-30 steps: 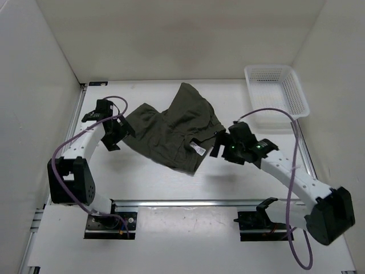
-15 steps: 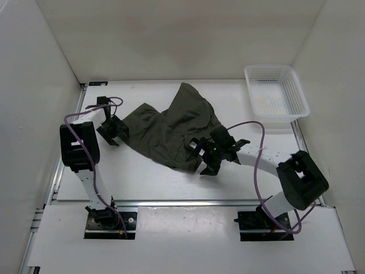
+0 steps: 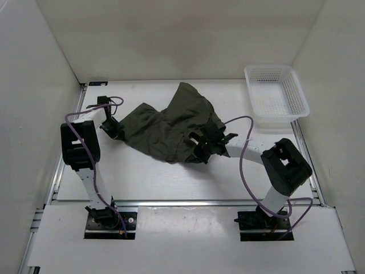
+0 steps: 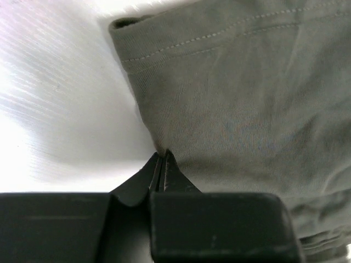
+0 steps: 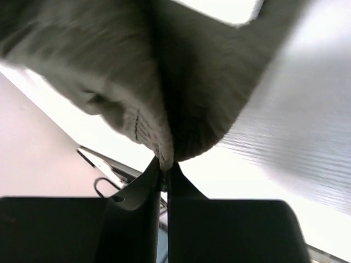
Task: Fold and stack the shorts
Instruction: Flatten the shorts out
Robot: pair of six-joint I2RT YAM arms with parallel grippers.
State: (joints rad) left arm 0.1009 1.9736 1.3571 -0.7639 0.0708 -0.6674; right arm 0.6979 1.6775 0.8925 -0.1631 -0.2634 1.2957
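Observation:
The dark olive-green shorts (image 3: 168, 128) lie crumpled across the middle of the table. At their left edge my left gripper (image 3: 118, 132) is shut on the cloth. In the left wrist view its tips (image 4: 163, 156) pinch a fold of the shorts (image 4: 241, 93) just below a stitched hem. My right gripper (image 3: 202, 149) is shut on the shorts at their lower right edge. The right wrist view shows that gripper (image 5: 166, 163) clamping a bunched edge of the shorts (image 5: 181, 71), which hangs raised off the table.
A white mesh basket (image 3: 276, 97) stands at the back right corner. White walls close in the table on three sides. An aluminium rail (image 3: 188, 202) runs along the near edge, in front of both arm bases.
Both grippers moved in onto the shorts and went from open to shut on the cloth. The right arm reached left and down, and the shorts' lower right edge shifted slightly.

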